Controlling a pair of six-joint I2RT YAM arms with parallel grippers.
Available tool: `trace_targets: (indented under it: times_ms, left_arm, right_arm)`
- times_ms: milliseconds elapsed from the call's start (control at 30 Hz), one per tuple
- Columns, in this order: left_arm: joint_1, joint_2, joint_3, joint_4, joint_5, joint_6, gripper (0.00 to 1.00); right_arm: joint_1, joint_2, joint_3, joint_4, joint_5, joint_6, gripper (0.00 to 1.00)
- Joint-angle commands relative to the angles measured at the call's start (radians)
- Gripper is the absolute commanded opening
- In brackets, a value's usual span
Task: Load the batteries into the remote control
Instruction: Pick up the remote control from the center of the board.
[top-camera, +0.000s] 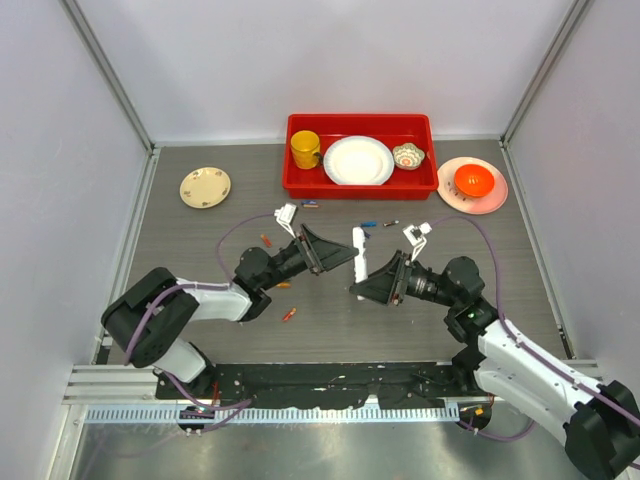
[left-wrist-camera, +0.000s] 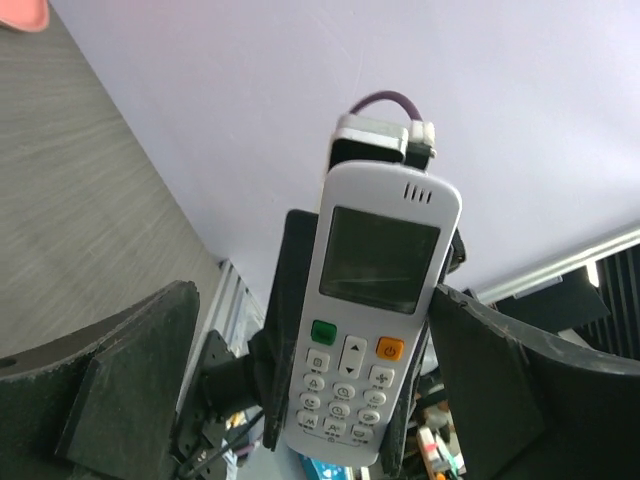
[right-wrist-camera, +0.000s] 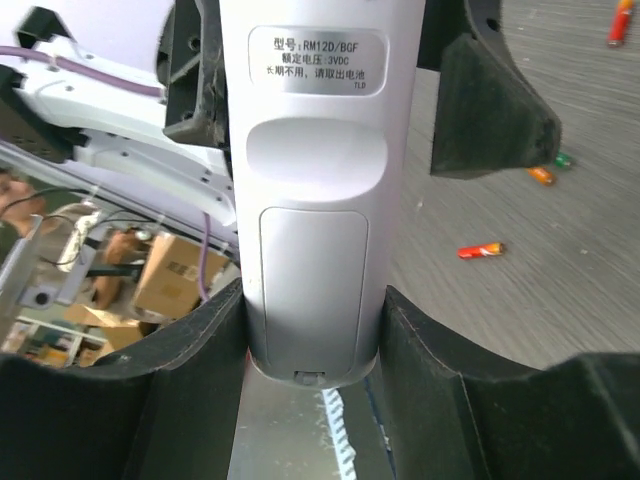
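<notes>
**Remote control (top-camera: 360, 250) pinched level in mid-air; cover side faces right wrist**

1. Right gripper (right-wrist-camera: 310, 350): pressed onto the remote control's lower end, one finger on each long edge. The long axis lies level, pointing out of the grip.
2. Left gripper (left-wrist-camera: 310, 340): spread wide, facing the button side, nearly level with the body. Contact cannot be confirmed.
3. Battery cover (right-wrist-camera: 313, 290): looks seated, on the side away from the left gripper.
4. Batteries (top-camera: 288, 315): loose on the table (top-camera: 200, 240), mostly on the left arm's side, well apart from the remote control.
</notes>
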Motion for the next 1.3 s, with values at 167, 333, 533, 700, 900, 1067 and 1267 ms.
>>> trace_targets:
  times_ms: [167, 333, 533, 700, 900, 1067, 1267]
  left_arm:
    - [0.091, -0.207, -0.053, -0.130, -0.131, 0.133, 1.00]
    - [-0.006, -0.345, 0.240, -1.121, -0.476, 0.543, 1.00]
    - [-0.007, -0.379, 0.197, -1.003, -0.483, 0.464, 1.00]
    - [-0.010, -0.307, 0.228, -0.941, -0.409, 0.432, 1.00]
    - [-0.059, -0.252, 0.246, -0.788, -0.403, 0.416, 1.00]
    - [-0.092, -0.229, 0.266, -0.742, -0.394, 0.421, 1.00]
    - [-0.113, -0.203, 0.252, -0.666, -0.384, 0.418, 1.00]
  right_arm:
    - [0.017, -0.009, 0.288, -0.718, 0.141, -0.432, 0.11]
    - [0.046, 0.041, 0.449, -0.939, 0.379, -0.558, 0.09]
    - [0.092, 0.079, 0.543, -1.059, 0.578, -0.618, 0.08]
    - [0.135, 0.088, 0.555, -1.075, 0.626, -0.618, 0.07]
    - [0.157, 0.088, 0.546, -1.078, 0.644, -0.613, 0.07]
    - [0.163, 0.088, 0.542, -1.084, 0.664, -0.612, 0.07]
    - [0.164, 0.094, 0.537, -1.076, 0.656, -0.609, 0.07]
